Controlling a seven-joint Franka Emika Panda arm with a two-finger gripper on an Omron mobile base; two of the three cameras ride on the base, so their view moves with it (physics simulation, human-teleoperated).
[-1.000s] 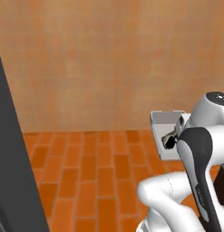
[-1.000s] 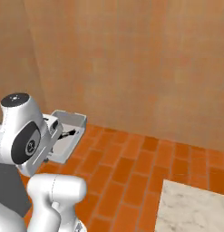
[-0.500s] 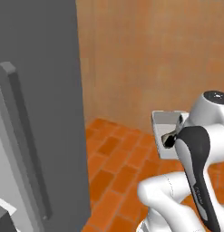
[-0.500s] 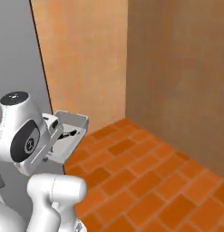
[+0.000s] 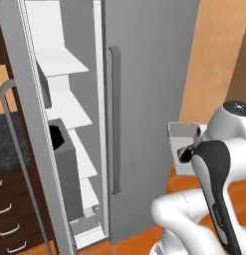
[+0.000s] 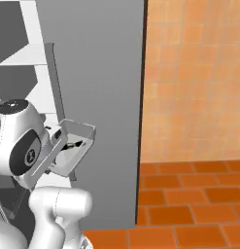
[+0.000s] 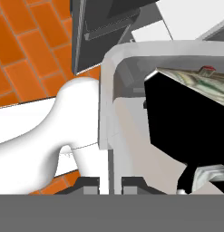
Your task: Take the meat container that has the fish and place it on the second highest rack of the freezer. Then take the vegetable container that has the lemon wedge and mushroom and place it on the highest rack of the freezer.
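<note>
At the bottom of the hand view, the gripper is clamped on the rim of the meat container, fish inside; the freezer stands upper left.

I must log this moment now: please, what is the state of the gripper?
Gripper: closed on the wall of the meat container, which holds the fish.
</note>
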